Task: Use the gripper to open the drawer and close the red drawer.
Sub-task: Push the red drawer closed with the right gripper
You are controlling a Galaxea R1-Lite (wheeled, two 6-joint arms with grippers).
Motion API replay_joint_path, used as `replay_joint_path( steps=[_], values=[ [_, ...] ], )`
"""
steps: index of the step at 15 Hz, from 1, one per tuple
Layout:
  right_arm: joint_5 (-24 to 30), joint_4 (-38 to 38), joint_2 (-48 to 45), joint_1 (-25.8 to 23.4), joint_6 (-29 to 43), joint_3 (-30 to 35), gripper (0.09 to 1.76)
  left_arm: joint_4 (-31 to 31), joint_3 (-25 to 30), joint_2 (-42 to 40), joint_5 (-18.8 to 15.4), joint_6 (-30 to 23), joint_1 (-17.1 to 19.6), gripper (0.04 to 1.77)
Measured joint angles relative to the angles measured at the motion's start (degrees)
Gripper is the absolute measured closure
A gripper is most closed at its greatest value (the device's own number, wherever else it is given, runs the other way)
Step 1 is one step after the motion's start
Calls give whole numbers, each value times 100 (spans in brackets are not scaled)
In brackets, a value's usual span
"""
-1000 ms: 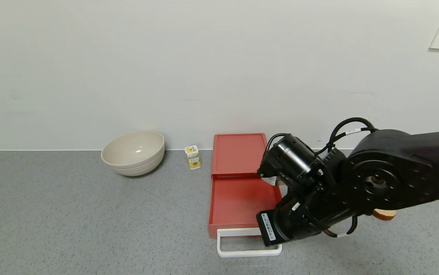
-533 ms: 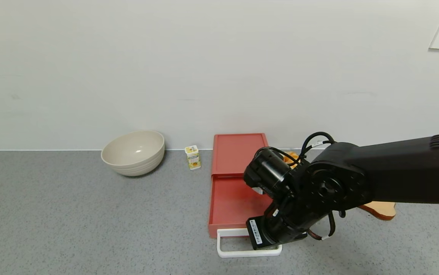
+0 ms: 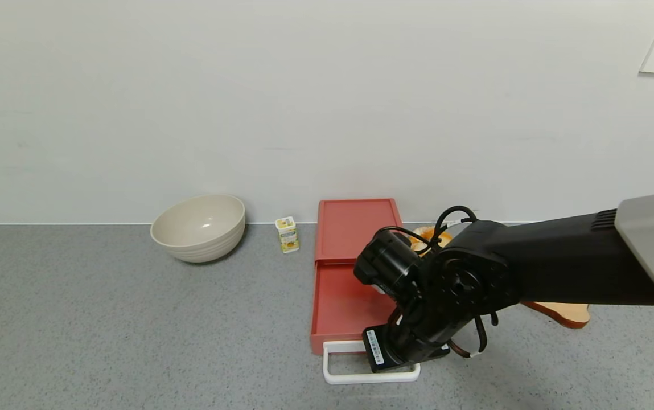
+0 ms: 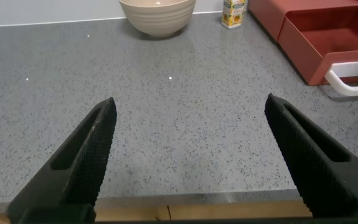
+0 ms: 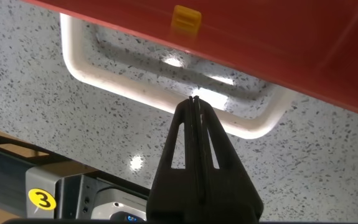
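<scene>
Dusty-red drawer (image 3: 355,273) pulled open, bare grey surface (image 3: 133,330) beside it.
Right gripper (image 5: 195,109), jaws pressed together, hangs over its white handle (image 3: 369,376); left gripper (image 4: 191,155) jaws wide.

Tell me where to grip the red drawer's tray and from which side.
Grip the white loop handle by its long front bar, from above. It juts clear of the open tray with a gap behind the bar for a finger. The right gripper, shut, hovers there; the left gripper is parked, open.

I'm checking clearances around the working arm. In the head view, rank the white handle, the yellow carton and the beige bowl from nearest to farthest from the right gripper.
1. White handle, directly at the right gripper.
2. Yellow carton, farther left, near the wall.
3. Beige bowl, farthest left.
</scene>
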Motion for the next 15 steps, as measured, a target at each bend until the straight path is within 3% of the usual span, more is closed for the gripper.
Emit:
replay_joint_path(
  steps=[15],
  values=[
    [-162,-67,424,-74,-30,-635,173,0,0,0,0,-2,0,9]
  ],
)
